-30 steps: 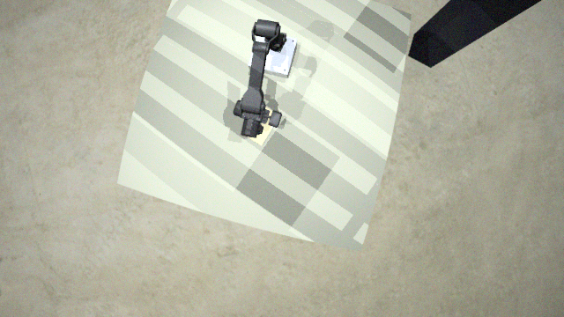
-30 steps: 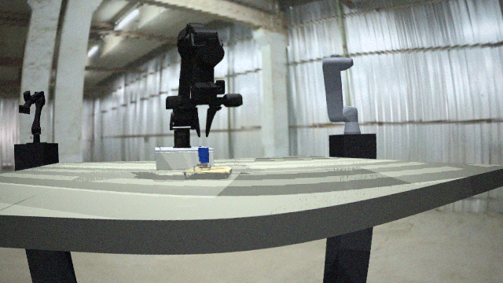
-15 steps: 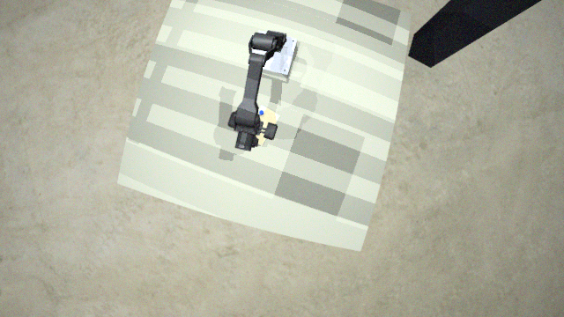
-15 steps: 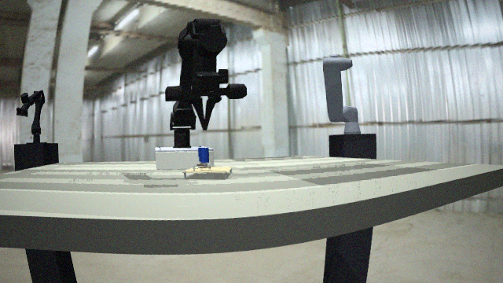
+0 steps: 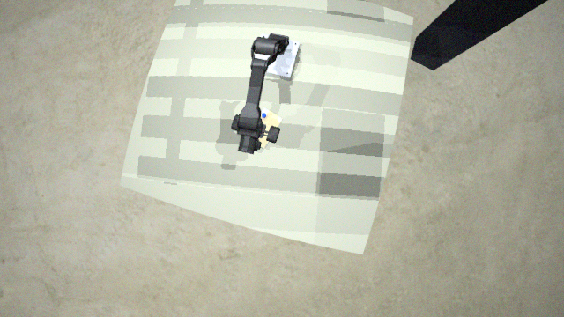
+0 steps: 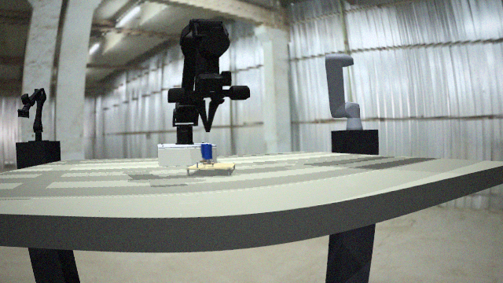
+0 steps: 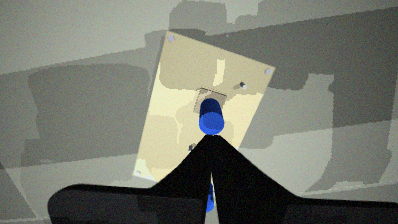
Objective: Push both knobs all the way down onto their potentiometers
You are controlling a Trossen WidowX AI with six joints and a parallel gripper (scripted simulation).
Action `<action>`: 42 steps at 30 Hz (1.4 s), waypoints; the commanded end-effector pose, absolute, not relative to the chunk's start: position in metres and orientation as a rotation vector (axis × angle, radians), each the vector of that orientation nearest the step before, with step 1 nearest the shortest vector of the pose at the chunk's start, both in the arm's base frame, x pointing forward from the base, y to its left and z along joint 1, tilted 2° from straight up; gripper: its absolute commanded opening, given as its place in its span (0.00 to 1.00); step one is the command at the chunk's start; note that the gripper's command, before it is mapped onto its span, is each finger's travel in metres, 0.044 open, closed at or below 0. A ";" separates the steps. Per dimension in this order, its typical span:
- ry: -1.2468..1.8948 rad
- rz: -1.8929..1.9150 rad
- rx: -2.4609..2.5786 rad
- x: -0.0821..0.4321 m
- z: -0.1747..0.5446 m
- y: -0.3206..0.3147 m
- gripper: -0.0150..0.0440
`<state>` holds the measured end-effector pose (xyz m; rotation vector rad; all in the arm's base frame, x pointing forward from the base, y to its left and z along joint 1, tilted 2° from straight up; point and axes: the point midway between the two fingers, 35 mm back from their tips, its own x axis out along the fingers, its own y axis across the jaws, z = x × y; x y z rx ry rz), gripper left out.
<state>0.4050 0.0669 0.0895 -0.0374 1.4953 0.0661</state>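
The circuit board (image 5: 273, 121) (image 6: 221, 167) (image 7: 185, 65) stands on short legs on the table. A blue knob (image 7: 211, 120) stands upright over a square potentiometer (image 7: 201, 97) in the wrist view. A second blue knob (image 7: 210, 199) shows only as a sliver between the dark fingers. One blue knob (image 5: 263, 115) shows beside the arm in the top view. In the exterior view a blue knob (image 6: 207, 151) stands above the board; the other cannot be told apart there. My gripper (image 6: 207, 130) (image 7: 211, 141) is shut and empty, with a gap between its tips and that knob. Knob seating is unclear.
The arm's white base box (image 5: 286, 63) (image 6: 169, 156) stands behind the board. Small posts (image 7: 243, 85) rise from the board. Striped shadows cross the table (image 5: 273, 211) (image 6: 275, 192). Other robots on black stands are in the far background.
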 end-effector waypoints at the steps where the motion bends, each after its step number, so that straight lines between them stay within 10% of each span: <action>1: 1.504 0.066 -0.044 0.405 0.081 0.066 0.25; 42: 1.504 0.066 -0.044 0.406 0.065 0.066 0.25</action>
